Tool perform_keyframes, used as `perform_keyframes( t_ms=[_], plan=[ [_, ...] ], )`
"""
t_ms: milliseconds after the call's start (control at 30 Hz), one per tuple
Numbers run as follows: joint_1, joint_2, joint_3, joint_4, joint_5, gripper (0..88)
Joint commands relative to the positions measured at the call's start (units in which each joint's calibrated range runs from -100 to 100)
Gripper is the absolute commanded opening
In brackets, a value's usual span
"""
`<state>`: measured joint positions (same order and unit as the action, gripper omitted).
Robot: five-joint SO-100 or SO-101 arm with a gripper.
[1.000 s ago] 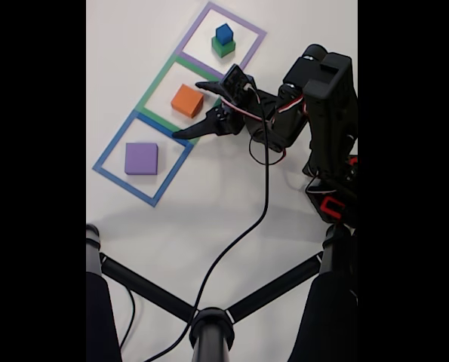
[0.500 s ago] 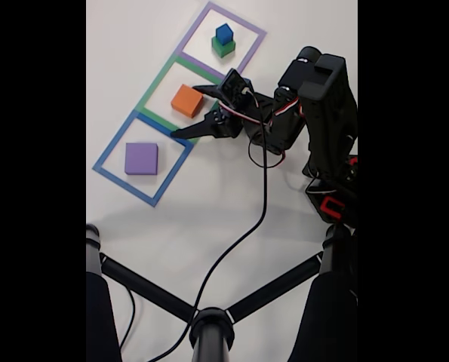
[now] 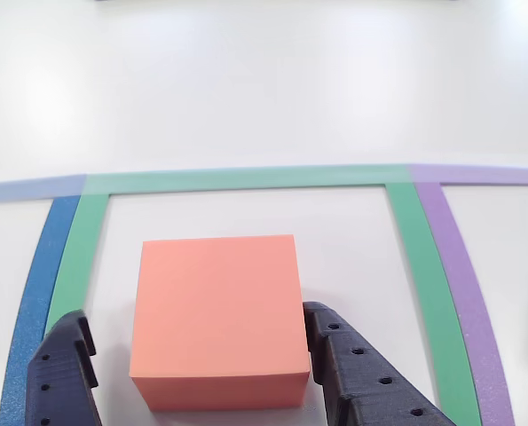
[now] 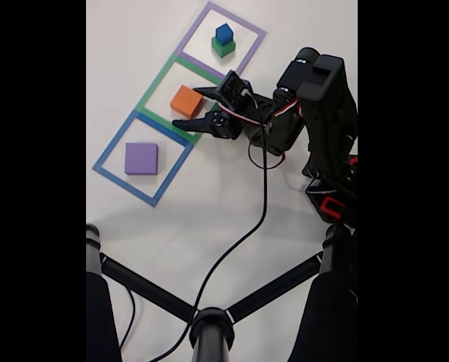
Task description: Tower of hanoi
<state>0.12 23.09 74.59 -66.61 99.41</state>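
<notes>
The orange cube (image 4: 185,99) sits inside the green square outline (image 4: 155,84). My gripper (image 4: 186,106) is open around it, one dark finger on each side. In the other view the orange cube (image 3: 217,319) fills the lower middle. The right finger (image 3: 357,377) sits close against the cube's side, and a gap separates the left finger (image 3: 64,373) from it. My gripper (image 3: 195,318) has not closed on the cube. A small blue cube (image 4: 224,32) rests on a green cube (image 4: 223,48) in the purple outline. The purple cube (image 4: 141,158) lies in the blue outline.
The black arm body (image 4: 322,113) stands to the right of the outlines, with a black cable (image 4: 262,211) trailing down the white table. A black stand with spreading legs (image 4: 209,320) occupies the bottom of the fixed view.
The gripper has stayed over the green outline. Its lower finger has swung up toward the orange cube, so the fingers now bracket it more closely. No cube has moved.
</notes>
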Motion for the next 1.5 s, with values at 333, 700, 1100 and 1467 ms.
perform_keyframes(
  t_ms=[333, 700, 1100, 1467],
  plan=[
    [-0.8, -0.6, 0.2, -1.2, 0.6, 13.7],
    [-0.9, -9.7, 2.8, 5.3, 0.6, 11.8],
    [-1.2, -50.4, -4.3, 60.7, 0.6, 11.9],
    [-3.7, -71.3, -30.7, 116.0, 0.6, 12.2]
  ],
)
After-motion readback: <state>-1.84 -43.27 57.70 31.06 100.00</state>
